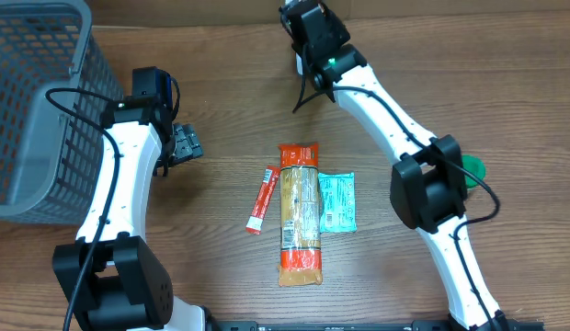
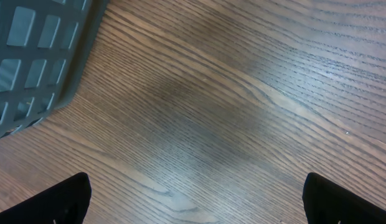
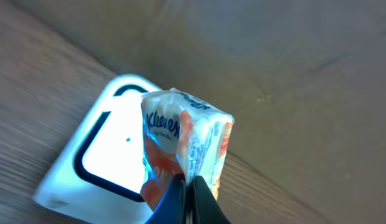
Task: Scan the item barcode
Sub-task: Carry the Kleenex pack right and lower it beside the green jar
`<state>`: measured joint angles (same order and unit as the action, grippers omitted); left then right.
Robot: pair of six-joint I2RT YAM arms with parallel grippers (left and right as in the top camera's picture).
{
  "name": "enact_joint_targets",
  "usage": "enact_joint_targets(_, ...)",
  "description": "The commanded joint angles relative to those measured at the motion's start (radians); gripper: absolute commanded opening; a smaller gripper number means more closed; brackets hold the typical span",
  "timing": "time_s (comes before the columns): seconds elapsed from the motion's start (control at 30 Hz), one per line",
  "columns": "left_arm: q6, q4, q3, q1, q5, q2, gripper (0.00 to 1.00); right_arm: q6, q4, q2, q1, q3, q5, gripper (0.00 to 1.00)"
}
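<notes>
Found right tool point(image 3: 187, 186) clamped on Kleenex pack point(image 3: 188, 142) over scanner point(image 3: 96, 158), left tool point(image 2: 199, 202) wide, empty — recommend squaring barcode side to it.

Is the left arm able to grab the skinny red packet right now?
Probably yes. The left gripper is open and empty, the red stick packet lies close beside it, and only bare wooden table is between them.
</notes>
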<state>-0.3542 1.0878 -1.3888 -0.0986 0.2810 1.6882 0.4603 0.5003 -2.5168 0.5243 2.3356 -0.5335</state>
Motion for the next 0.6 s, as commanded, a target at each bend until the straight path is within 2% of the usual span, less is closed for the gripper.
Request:
enact_joint_targets(0.0, 0.026, 0.0, -0.018, 0.001, 0.006, -0.021, 1.0, 0.143, -0.023, -0.056, 0.001, 0.011, -0.042, 0.04)
enact_joint_targets(0.37, 0.026, 0.0, -0.018, 0.001, 0.006, -0.021, 1.0, 0.332, -0.123, -0.079, 0.026, 0.011, -0.139, 0.04)
enact_joint_targets(0.43, 0.026, 0.0, -0.018, 0.001, 0.006, -0.021, 1.0, 0.314, -0.124, -0.072, 0.026, 0.011, -0.151, 0.04)
enact_joint_targets(0.57, 0.026, 0.0, -0.018, 0.001, 0.006, -0.021, 1.0, 0.164, -0.066, -0.016, 0.026, 0.012, -0.153, 0.04)
